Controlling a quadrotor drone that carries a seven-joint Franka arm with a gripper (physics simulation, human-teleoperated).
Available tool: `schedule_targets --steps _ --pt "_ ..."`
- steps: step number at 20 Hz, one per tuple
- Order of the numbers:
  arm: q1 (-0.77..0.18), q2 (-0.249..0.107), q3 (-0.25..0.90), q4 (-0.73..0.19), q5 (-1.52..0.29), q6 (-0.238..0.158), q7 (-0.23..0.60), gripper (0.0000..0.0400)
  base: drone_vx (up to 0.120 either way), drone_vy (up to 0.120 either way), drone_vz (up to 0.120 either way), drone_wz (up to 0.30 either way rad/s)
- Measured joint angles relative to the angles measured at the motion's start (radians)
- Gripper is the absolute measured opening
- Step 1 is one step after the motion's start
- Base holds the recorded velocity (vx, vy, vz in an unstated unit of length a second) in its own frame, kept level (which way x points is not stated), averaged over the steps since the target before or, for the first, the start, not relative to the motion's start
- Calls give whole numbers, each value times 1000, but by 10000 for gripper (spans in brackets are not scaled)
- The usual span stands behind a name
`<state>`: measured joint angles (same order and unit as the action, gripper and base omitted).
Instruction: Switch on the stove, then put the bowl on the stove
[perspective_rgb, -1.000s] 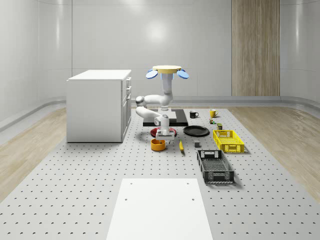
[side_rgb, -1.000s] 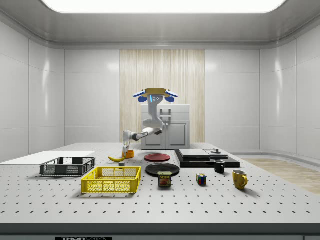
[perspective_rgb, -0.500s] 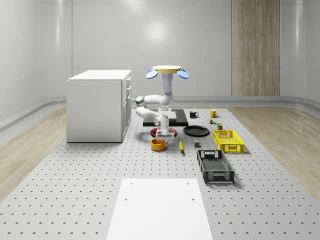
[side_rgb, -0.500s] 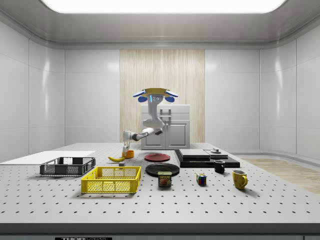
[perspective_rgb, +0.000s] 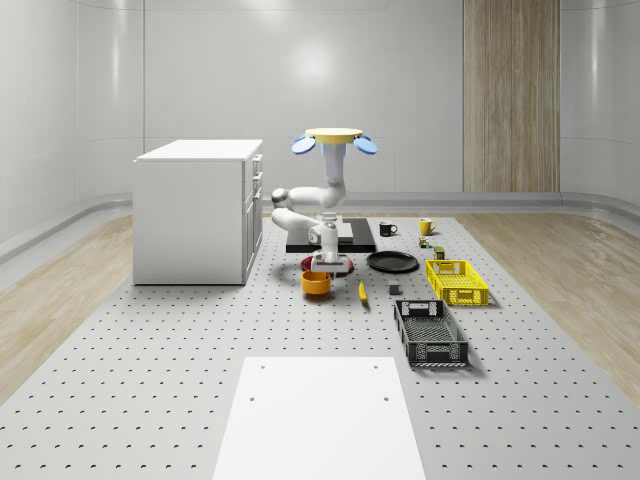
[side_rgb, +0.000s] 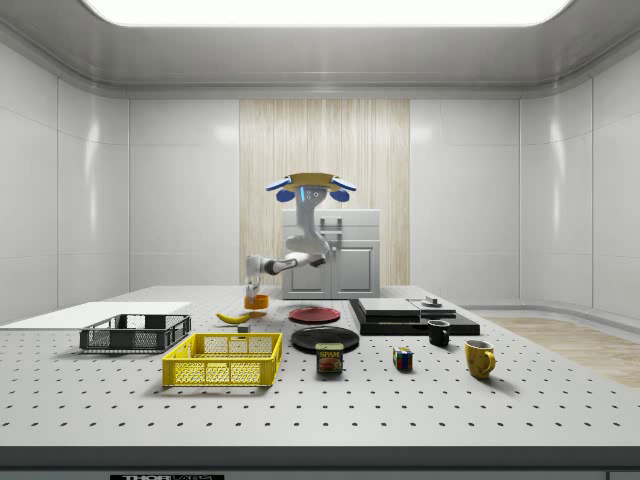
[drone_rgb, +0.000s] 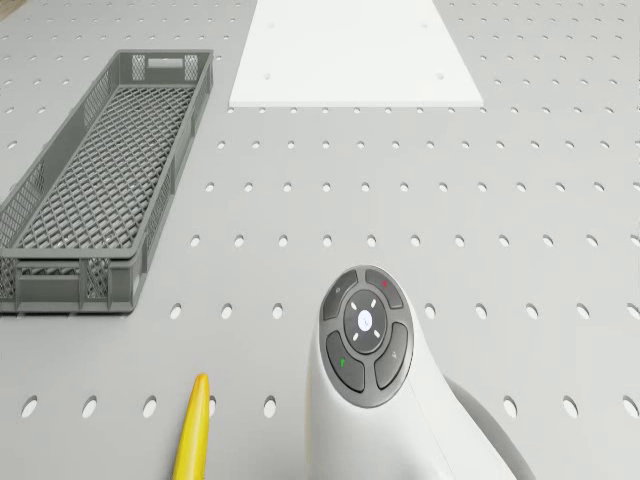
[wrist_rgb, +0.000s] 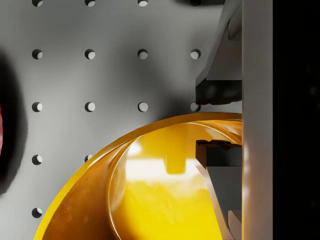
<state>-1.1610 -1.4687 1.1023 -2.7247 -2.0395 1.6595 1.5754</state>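
Starting at the near end of the grey perforated worktop (perspective_rgb: 120, 400), there's a flat white rectangular board (perspective_rgb: 320, 415), then a dark grey mesh crate (perspective_rgb: 430, 332) and a yellow plastic mesh basket (perspective_rgb: 456, 281) off toward the whole-scene view's right. A yellow banana (perspective_rgb: 362, 291) lies just beside the robot's reach.

Next comes the orange-yellow round bowl (perspective_rgb: 316, 283), and it's lifted clear of the worktop: the gripper (wrist_rgb: 218, 124) is clamped on its rim, with 1 dark finger pad (wrist_rgb: 220, 155) inside the wall and the other outside. In the side view the bowl (side_rgb: 256, 299) hangs under the gripper (side_rgb: 253, 288), above the banana's end.

Behind it sit a red round plate (perspective_rgb: 343, 262) and a black round plate (perspective_rgb: 392, 262), then the flat black stove (perspective_rgb: 360, 243) with a silvery top. The quadrotor drone with blue rotors (perspective_rgb: 334, 142) hovers over the red plate, beside the white drawer cabinet (perspective_rgb: 195, 210). A black mug (perspective_rgb: 387, 229) and a yellow mug (perspective_rgb: 425, 227) stand farthest back.
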Motion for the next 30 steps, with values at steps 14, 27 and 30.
schedule_targets --steps 14,27,30 --pt "8 -5 38 -18 36 -17 1 100 -120 111 109 0" --pt "7 -7 40 -18 38 -15 3 100 -120 25 0 0" --pt "6 -8 40 -18 39 -15 3 100 -120 0 0 0"
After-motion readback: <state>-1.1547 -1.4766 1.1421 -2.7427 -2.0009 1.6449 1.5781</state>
